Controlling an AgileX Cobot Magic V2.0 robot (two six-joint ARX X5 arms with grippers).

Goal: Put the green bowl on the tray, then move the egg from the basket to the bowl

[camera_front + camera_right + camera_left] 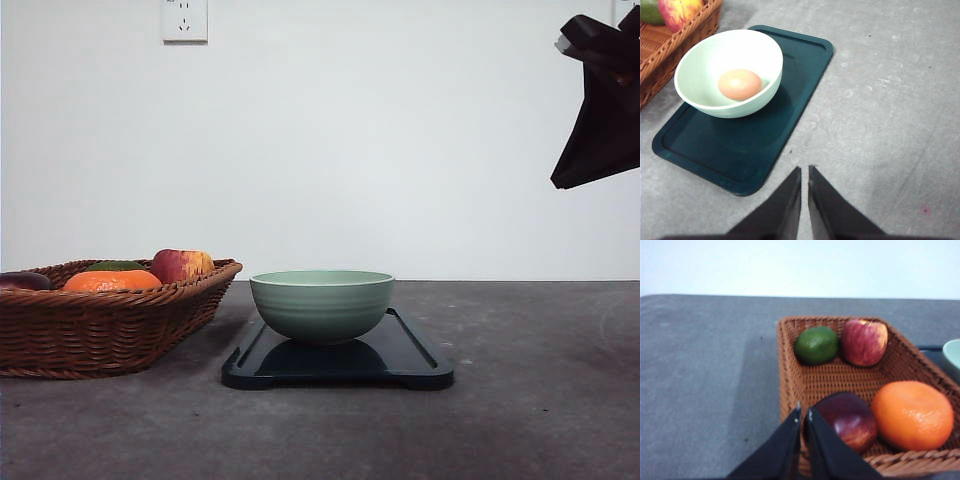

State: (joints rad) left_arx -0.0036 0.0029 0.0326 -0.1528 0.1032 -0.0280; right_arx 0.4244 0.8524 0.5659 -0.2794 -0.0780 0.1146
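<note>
Right tool [805,172], jaws closed and empty, above the worktop; egg [740,84] lies in green bowl [705,60] on tray [805,65]: task apparently complete.

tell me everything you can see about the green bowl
The green bowl is round, pale sage green, ceramic-looking, with faint horizontal ridges outside and a lighter rim. It stands upright on the dark tray, towards the end nearer the basket but apart from it. Inside, the right wrist view shows a smooth pale interior with the egg resting at the bottom. No pincer touches it.
</note>
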